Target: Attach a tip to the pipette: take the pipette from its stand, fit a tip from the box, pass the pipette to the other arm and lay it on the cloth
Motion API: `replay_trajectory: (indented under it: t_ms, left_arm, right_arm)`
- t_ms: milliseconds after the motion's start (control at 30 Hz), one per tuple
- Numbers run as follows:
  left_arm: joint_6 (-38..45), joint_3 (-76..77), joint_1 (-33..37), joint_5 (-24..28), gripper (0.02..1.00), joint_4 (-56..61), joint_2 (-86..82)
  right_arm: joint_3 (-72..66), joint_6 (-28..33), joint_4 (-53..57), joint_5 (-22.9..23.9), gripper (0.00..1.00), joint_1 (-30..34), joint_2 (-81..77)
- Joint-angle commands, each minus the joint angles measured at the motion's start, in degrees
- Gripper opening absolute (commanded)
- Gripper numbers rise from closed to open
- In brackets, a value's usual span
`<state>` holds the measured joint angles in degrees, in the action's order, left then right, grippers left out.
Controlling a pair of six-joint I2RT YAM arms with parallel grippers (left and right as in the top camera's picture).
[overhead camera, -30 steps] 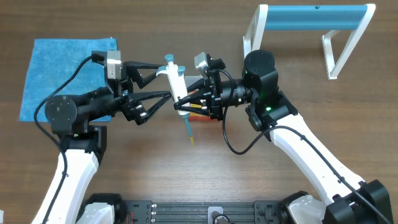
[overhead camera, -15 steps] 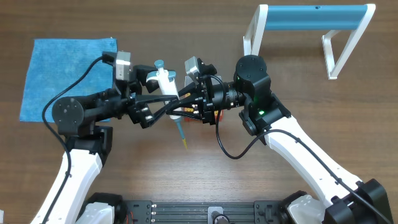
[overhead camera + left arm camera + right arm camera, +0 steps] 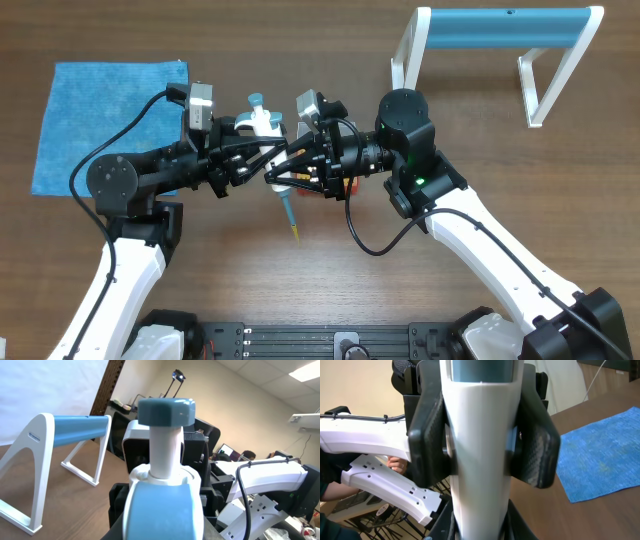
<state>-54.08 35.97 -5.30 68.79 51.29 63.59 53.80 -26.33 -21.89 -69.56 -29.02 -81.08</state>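
The white and blue pipette (image 3: 264, 124) hangs above the table's middle, its shaft ending in a yellow tip (image 3: 294, 231). My right gripper (image 3: 273, 178) is shut on its lower body. My left gripper (image 3: 262, 150) comes in from the left and is shut on the body just above. In the right wrist view the left arm's black pads (image 3: 427, 445) press both sides of the white pipette body (image 3: 477, 435). The left wrist view looks at the pipette's blue plunger cap (image 3: 166, 411). The blue cloth (image 3: 100, 100) lies at the far left, also in the right wrist view (image 3: 600, 455).
The white and blue pipette stand (image 3: 500, 30) is at the back right, seen too in the left wrist view (image 3: 65, 430). An orange tip box (image 3: 346, 187) sits under the right arm's wrist. Bare wooden table lies in front of both arms.
The pipette and the right gripper shifted slightly left. My left gripper's fingers, spread wide a second ago, have shut on the pipette body. The right gripper keeps its hold.
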Motion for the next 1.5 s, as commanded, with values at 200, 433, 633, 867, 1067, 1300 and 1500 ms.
replay_trajectory:
  t_ms: [200, 433, 633, 867, 1067, 1300, 1500]
  left_arm:
    - [-2.4, 1.1, -0.3, -1.8, 0.027, 0.0, -0.1]
    - [-0.7, 1.1, -0.3, -1.0, 0.027, 0.0, -0.1]
    - [6.8, 1.1, 0.9, -0.4, 0.025, -11.4, -0.1]
    - [25.9, 1.1, 3.0, -13.0, 0.025, -49.5, -0.1]
    - [27.2, 1.3, 3.0, -32.3, 0.025, -68.3, -0.1]
    - [38.6, 16.0, 3.0, -50.6, 0.027, -94.9, 0.0]
    - [49.4, 37.6, 4.3, -62.4, 0.027, -112.8, 6.7]
  right_arm:
    - [1.0, 1.7, -0.3, 3.1, 0.562, 0.0, -0.3]
    - [1.0, -5.5, 0.2, -1.0, 0.755, 6.2, -0.3]
    - [1.0, -8.2, 0.6, -8.2, 0.757, 15.2, -0.2]
    - [1.0, 4.2, 21.7, 12.1, 0.761, 23.7, -0.2]
    - [1.0, 14.5, 40.3, 55.1, 0.761, 20.9, 1.1]
    - [1.0, 18.4, 40.4, 84.4, 0.761, 21.1, 9.9]
    - [1.0, 18.5, 39.0, 88.4, 0.967, 20.9, 18.7]
